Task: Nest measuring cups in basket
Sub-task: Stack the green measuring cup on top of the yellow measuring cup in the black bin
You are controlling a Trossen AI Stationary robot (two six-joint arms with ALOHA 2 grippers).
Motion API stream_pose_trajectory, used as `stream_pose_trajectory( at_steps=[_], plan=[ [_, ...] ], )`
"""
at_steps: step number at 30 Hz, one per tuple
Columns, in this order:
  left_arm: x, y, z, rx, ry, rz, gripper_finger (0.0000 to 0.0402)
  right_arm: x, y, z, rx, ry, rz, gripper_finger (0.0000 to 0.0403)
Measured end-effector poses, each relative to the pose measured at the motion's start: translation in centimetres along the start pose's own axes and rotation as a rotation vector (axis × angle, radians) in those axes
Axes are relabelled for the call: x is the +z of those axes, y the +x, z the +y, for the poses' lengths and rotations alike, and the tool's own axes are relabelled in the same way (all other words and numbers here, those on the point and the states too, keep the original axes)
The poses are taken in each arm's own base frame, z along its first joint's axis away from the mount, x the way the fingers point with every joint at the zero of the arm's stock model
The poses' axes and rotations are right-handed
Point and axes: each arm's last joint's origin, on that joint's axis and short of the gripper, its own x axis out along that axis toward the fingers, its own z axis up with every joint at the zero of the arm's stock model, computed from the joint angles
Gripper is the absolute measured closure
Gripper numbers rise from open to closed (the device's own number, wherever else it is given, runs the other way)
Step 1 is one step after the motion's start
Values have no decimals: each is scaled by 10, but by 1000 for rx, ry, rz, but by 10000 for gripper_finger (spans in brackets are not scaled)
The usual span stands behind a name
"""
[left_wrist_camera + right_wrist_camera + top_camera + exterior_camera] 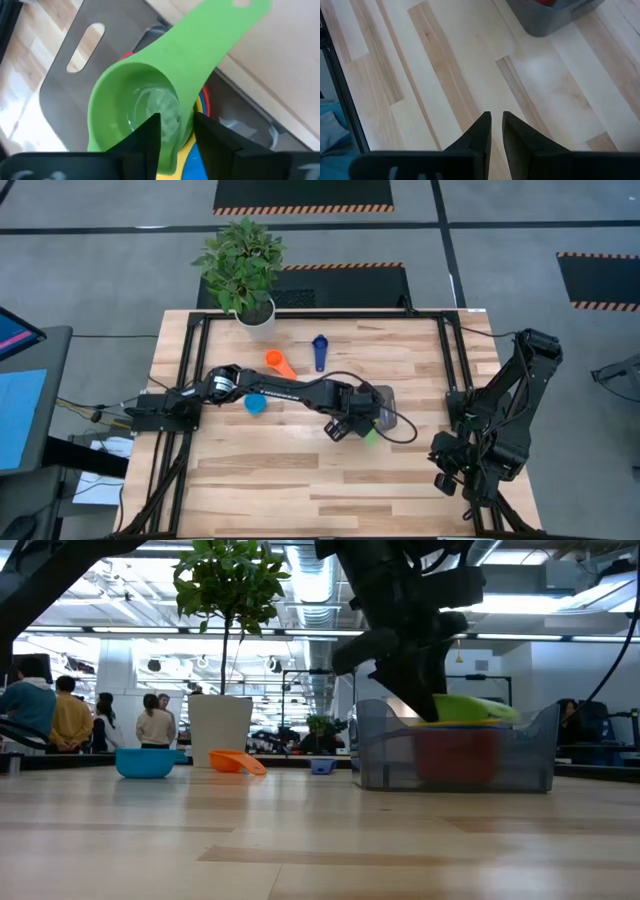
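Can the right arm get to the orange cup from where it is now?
Probably not easily. The right gripper waits at the table's near right edge, and the left arm stretches across the middle between it and the orange cup.

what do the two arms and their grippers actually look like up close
Both are dark, near-black jointed arms. The left arm carries white lettering along one link, and a thin black cable looping near its wrist. The right arm is bulkier where its links fold together. The left gripper and right gripper each have two matte black, wedge-shaped fingers tapering to narrow tips.
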Motion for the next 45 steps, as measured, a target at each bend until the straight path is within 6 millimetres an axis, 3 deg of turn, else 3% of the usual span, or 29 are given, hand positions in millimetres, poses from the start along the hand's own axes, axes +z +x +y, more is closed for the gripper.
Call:
stream_pose_trajectory(
  at_steps=[8,19,37,45],
  plan=[
    [0,-1,-3,8,-30,36,284,0,0,0,-1,-25,0,333],
    [9,-23,12,85,-84,-3,285,0,0,0,0,-25,0,333],
    [11,-26,13,102,-199,-3,285,0,0,0,0,-48,0,333],
    [35,-29,15,130,-287,-236,298,0,0,0,0,-49,-2,333]
  ],
)
